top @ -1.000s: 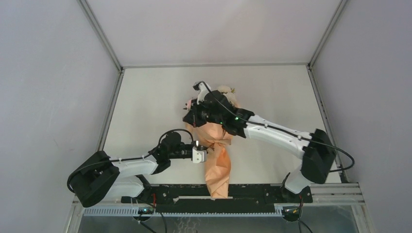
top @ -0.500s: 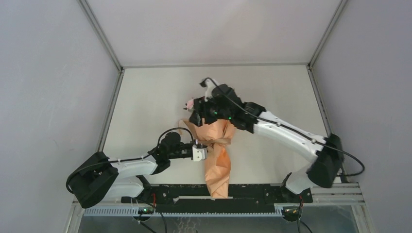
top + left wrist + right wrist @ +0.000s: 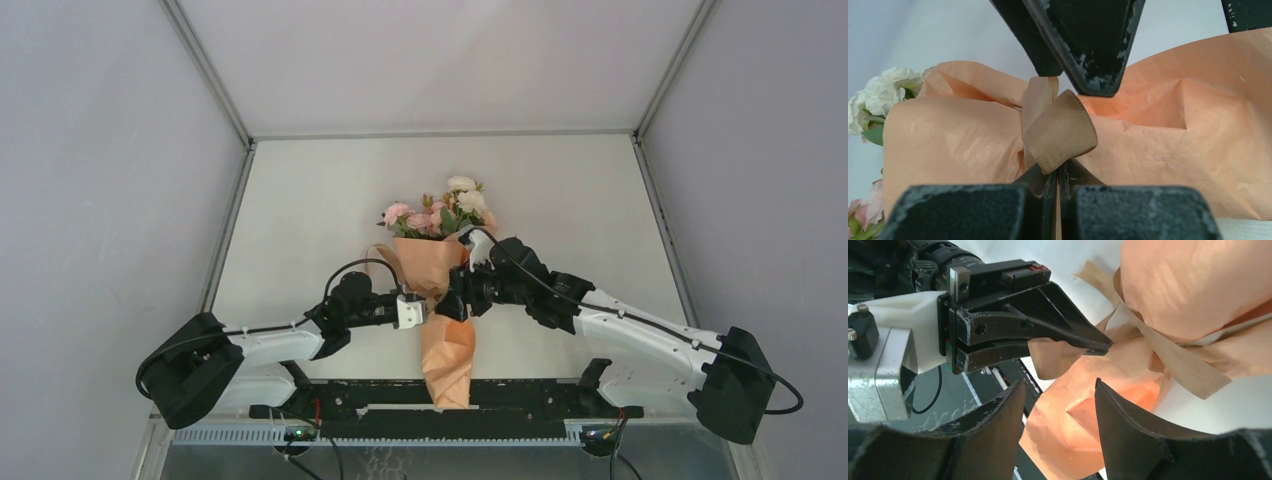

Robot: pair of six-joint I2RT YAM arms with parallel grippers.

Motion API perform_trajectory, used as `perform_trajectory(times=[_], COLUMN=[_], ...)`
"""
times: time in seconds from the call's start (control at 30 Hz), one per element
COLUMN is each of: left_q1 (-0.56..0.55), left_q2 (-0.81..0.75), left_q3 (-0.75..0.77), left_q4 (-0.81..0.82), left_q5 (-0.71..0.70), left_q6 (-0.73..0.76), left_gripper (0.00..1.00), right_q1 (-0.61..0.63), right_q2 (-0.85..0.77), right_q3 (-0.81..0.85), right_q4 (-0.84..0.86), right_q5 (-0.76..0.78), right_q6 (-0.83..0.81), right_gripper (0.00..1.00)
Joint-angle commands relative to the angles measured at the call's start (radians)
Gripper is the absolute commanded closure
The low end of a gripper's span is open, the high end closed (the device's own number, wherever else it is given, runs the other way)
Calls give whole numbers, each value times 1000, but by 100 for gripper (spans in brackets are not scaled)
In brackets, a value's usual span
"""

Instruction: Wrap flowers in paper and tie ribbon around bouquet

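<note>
The bouquet (image 3: 445,345) lies on the table (image 3: 320,200) between the two arms. Its long axis runs from the near edge towards the far side. The flowers (image 3: 440,212) are at the far, wide end, and the narrow tail of the paper (image 3: 1168,145) points at the arm bases. The ribbon (image 3: 1060,132) goes around the waist of the cone, across this axis, and there it makes a small loop.

The left gripper (image 3: 1058,187) comes from the left side and is clenched on the base of this loop, with the jaws pressed together. The right gripper (image 3: 1058,387) is released: its jaws stand apart and we see nothing between them. It is on the right side of the waist and faces the left one, tip towards tip, with the loop just beside its fingers (image 3: 1088,50).

We judge that the wrapping is done and the tying is in progress. Both grippers are near the ribbon, but only the right one is free. In the right wrist view a loose tail of ribbon runs away from the waist, to the side of the open jaws and not between them. To take it, we think the right gripper must shift sideways first.
</note>
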Motion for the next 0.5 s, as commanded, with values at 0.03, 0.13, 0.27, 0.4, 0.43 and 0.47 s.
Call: perform_trajectory(times=[0.03, 0.13, 0.27, 0.4, 0.43, 0.47], left_q1=[-5, -7, -5, -6, -5, -6], left_q2=[-16, -14, -11, -9, -9, -9], left_q3=[3, 7, 10, 15, 16, 17], left_q4=[18, 16, 11, 0, -4, -9], left_q5=[-5, -5, -8, -4, -3, -2], left_q6=[-20, -15, -13, -13, -14, -16], left_gripper=[100, 100, 100, 100, 100, 100], right_q1=[13, 21, 22, 10, 10, 9], right_q2=[33, 73, 106, 123, 123, 121], right_q3=[10, 10, 10, 9, 10, 10], right_q4=[190, 213, 217, 216, 213, 210], right_q5=[-39, -50, -71, -108, -106, -99], right_q6=[-6, -8, -10, 6, 7, 8], right_gripper=[38, 37, 40, 64, 77, 87])
